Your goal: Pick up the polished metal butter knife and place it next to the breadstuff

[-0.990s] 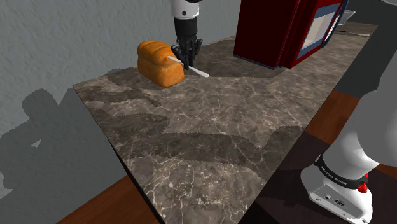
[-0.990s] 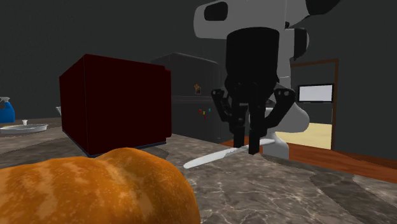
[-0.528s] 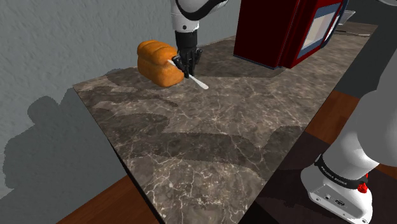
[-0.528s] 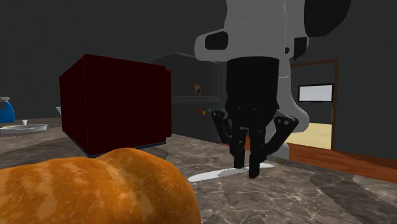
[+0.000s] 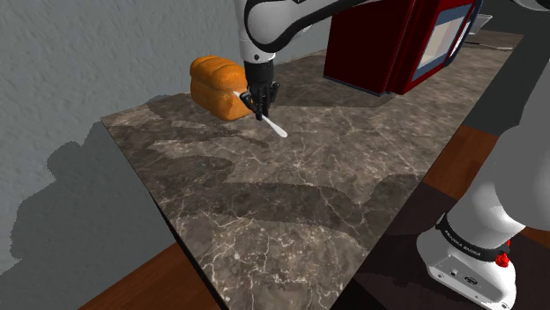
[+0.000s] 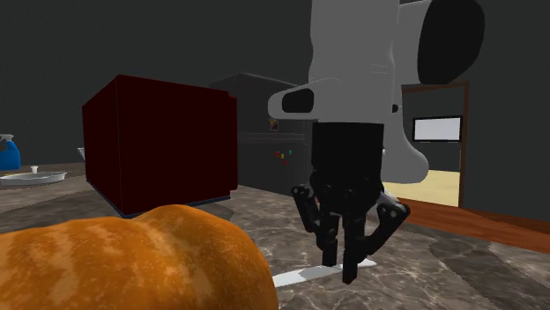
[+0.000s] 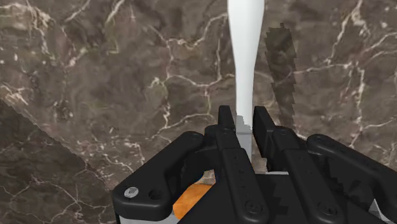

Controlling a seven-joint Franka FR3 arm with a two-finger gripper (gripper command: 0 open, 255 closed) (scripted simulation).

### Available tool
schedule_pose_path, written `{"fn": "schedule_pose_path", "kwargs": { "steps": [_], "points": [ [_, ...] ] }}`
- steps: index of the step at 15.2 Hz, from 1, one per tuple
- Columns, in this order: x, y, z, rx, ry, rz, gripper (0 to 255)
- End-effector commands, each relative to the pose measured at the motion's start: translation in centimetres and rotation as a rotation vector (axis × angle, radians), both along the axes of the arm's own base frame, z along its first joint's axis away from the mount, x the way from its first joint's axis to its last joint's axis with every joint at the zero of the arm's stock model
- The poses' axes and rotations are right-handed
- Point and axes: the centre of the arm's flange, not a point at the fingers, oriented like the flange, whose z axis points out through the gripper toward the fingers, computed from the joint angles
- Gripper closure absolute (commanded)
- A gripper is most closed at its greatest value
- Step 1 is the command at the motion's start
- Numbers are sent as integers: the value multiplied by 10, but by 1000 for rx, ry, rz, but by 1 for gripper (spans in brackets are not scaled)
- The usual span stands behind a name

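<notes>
A pale, plain white butter knife point(image 5: 272, 124) is clasped by my black gripper point(image 5: 257, 113), shut on it, low over the dark marble counter point(image 5: 291, 185). In the wrist view the knife point(image 7: 245, 57) runs straight out from between the fingers point(image 7: 227, 127), with its shadow beside it. The orange-brown bread loaf point(image 5: 217, 85) lies just beyond the gripper toward the shoulder view's left. In the second exterior view the loaf point(image 6: 123, 262) fills the lower left, and the gripper point(image 6: 349, 271) holds the knife point(image 6: 307, 275) just above the counter beside it.
A dark red box-like appliance point(image 5: 397, 40) stands at the counter's far right in the shoulder view. A grey wall point(image 5: 88, 53) runs behind the loaf. The counter's near edge drops to a wooden floor point(image 5: 150, 286). A blue bottle and a plate point(image 6: 31, 178) sit far left.
The gripper has come down with the knife and shifted a little toward the camera in the shoulder view, from above the loaf's end to low beside it. Its grasp on the knife is unchanged.
</notes>
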Motion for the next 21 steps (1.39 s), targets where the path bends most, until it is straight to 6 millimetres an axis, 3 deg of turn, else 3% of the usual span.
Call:
{"fn": "schedule_pose_path", "kwargs": {
  "steps": [1, 7, 15, 16, 21],
  "points": [
    [-1, 0, -11, 0, -1, 0, 255],
    [-1, 0, -43, 0, -1, 0, 255],
    [-1, 0, -45, 0, -1, 0, 255],
    [-1, 0, -46, 0, 0, 0, 0],
    [-1, 0, -45, 0, -1, 0, 0]
  ]
}}
